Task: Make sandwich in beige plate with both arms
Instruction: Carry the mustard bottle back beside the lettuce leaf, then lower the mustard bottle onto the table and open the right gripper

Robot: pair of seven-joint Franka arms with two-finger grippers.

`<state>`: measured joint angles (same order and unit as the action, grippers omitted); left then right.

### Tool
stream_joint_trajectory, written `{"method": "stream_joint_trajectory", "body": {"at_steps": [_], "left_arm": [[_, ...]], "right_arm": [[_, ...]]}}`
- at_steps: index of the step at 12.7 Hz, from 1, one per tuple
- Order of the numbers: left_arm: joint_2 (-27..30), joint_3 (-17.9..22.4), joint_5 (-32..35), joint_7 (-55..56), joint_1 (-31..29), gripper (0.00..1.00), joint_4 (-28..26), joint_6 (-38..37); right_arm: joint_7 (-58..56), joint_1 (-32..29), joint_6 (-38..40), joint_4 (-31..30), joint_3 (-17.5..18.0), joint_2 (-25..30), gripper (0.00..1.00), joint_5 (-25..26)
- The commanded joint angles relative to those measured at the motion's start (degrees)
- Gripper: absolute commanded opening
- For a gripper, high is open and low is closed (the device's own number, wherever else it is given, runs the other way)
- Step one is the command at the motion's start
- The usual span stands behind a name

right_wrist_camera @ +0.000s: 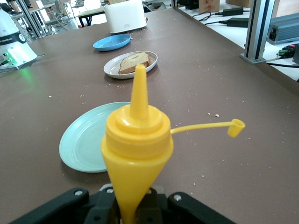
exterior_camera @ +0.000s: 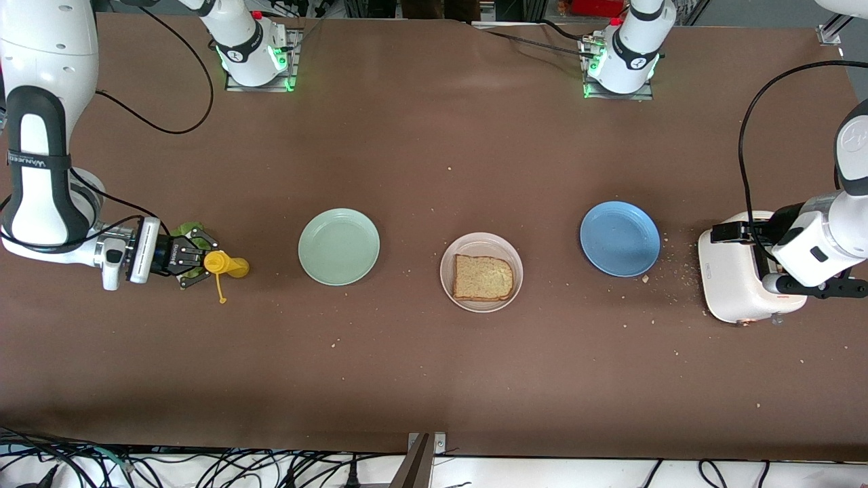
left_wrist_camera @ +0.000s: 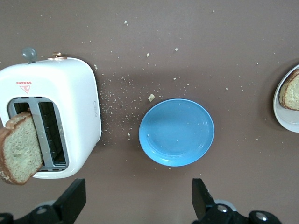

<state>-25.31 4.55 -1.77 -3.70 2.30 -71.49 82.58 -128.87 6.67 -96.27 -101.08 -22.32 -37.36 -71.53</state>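
The beige plate (exterior_camera: 513, 271) sits mid-table with one speckled bread slice (exterior_camera: 483, 278) on it; both show in the right wrist view (right_wrist_camera: 112, 70). A second slice (left_wrist_camera: 18, 149) sticks out of the white toaster (left_wrist_camera: 70, 93). A green lettuce leaf (exterior_camera: 184, 230) shows beneath my right gripper (exterior_camera: 207, 261), which is shut on a yellow squeeze bottle (right_wrist_camera: 138, 140) at the right arm's end of the table. My left gripper (left_wrist_camera: 138, 205) is open and empty, held above the toaster (exterior_camera: 732, 285).
A mint-green plate (exterior_camera: 339, 246) lies between the bottle and the beige plate. A blue plate (exterior_camera: 620, 238) lies between the beige plate and the toaster. The bottle's cap (right_wrist_camera: 236, 127) hangs on its tether. Crumbs are scattered near the toaster.
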Motion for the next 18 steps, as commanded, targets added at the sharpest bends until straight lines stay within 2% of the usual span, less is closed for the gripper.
{"method": "stream_joint_trajectory", "body": {"at_steps": [1, 6, 10, 11, 12, 13, 14, 18], "left_arm": [[0.18, -0.07, 2.47, 0.53, 0.52, 1.0, 0.12, -0.49], [0.17, -0.07, 2.56, 0.53, 0.52, 1.0, 0.12, -0.49], [0.17, -0.07, 2.56, 0.54, 0.52, 1.0, 0.12, -0.49], [0.17, -0.07, 2.47, 0.53, 0.52, 1.0, 0.12, -0.49], [0.17, -0.07, 2.56, 0.53, 0.52, 1.0, 0.12, -0.49], [0.17, -0.07, 2.56, 0.53, 0.52, 1.0, 0.12, -0.49], [0.17, -0.07, 2.56, 0.62, 0.52, 1.0, 0.12, -0.49], [0.17, -0.07, 2.47, 0.54, 0.6, 1.0, 0.12, -0.49]], "right_arm": [[-5.23, -1.48, 1.53, 0.27, 0.87, -1.48, 0.0, -3.17], [-12.1, -1.49, 3.2, 0.54, 1.14, -6.05, 0.0, -8.89], [-12.28, -1.49, 3.28, 0.63, 1.14, -6.85, 0.0, -9.07], [-12.2, -1.49, 3.28, 0.63, 1.14, -6.76, 0.29, -9.07], [-12.11, -1.49, 3.2, 0.63, 1.14, -6.85, 0.41, -9.07], [-11.59, -1.49, 3.28, 0.54, 1.14, -6.76, 0.43, -9.33], [-11.32, -1.57, 3.28, 0.54, 1.23, -6.85, 0.55, -9.33], [-11.4, -1.57, 3.28, 0.63, 1.14, -7.11, 0.67, -9.25]]}}
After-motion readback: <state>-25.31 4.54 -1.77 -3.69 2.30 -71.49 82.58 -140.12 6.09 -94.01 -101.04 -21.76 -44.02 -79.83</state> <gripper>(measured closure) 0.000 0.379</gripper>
